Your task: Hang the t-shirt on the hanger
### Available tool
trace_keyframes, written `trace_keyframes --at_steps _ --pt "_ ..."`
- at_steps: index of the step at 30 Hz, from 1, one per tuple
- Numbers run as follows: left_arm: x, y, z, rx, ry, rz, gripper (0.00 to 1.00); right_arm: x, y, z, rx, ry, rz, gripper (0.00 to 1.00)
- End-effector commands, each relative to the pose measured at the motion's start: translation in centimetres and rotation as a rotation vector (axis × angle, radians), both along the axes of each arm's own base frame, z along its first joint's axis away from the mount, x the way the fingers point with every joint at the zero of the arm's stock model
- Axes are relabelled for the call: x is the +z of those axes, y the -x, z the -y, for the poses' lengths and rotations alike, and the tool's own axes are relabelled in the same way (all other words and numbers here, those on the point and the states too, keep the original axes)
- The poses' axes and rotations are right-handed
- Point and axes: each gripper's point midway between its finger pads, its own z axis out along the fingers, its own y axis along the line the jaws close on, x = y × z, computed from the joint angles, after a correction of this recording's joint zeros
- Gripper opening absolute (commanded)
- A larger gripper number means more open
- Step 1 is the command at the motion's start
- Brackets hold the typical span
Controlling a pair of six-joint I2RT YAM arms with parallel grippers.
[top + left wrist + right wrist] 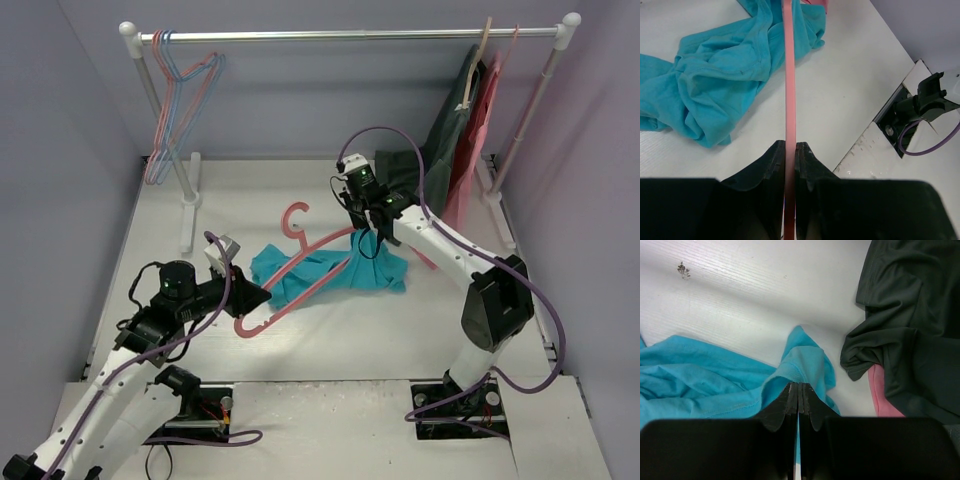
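Early stage — left gripper [790, 149] pinching the hanger [789, 75], right gripper [798, 389] pinching a fold of the t-shirt [385, 272], which lies crumpled on the surface [400, 335] — not yet hung.

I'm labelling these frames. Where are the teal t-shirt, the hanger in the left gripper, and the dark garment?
t-shirt [715, 75], left wrist view, bunched body fabric.
hanger [789, 100], left wrist view, straight bar above the fingers.
dark garment [910, 340], right wrist view, folded fabric.

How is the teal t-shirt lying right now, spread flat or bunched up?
Bunched up: the t-shirt lies in a wrinkled heap on the table, one edge pinched by the right gripper.
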Motion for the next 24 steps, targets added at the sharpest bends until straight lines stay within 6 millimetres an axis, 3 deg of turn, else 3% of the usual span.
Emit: trace_keyframes --at_steps 1,8,9,15,21,24 --pt "3.5 0.0 1.6 -0.066 0.109 0.092 0.00 6.0 -1.0 -0.7 0.039 -0.072 0.138 0.00" --pt "4.9 -1.9 1.8 -0.011 0.168 0.180 0.00 11.1 -0.2 -3.2 0.188 -0.131 0.215 0.00" --pt "5.2 -3.2 1.3 0.058 0.161 0.206 0.00 11.8 0.0 -3.3 0.194 -0.138 0.225 0.00" --pt "8.0 -6.5 0.0 0.207 0.157 0.323 0.00 14.0 1.1 -4.2 0.215 -0.156 0.248 0.00" --pt "13.2 -6.5 2.0 0.115 0.260 0.419 0.00 15.3 1.1 -4.7 0.230 -0.158 0.278 0.00" --pt "14.1 -5.7 3.2 0.052 0.302 0.426 0.00 16.2 0.5 -4.7 0.232 -0.141 0.306 0.00"
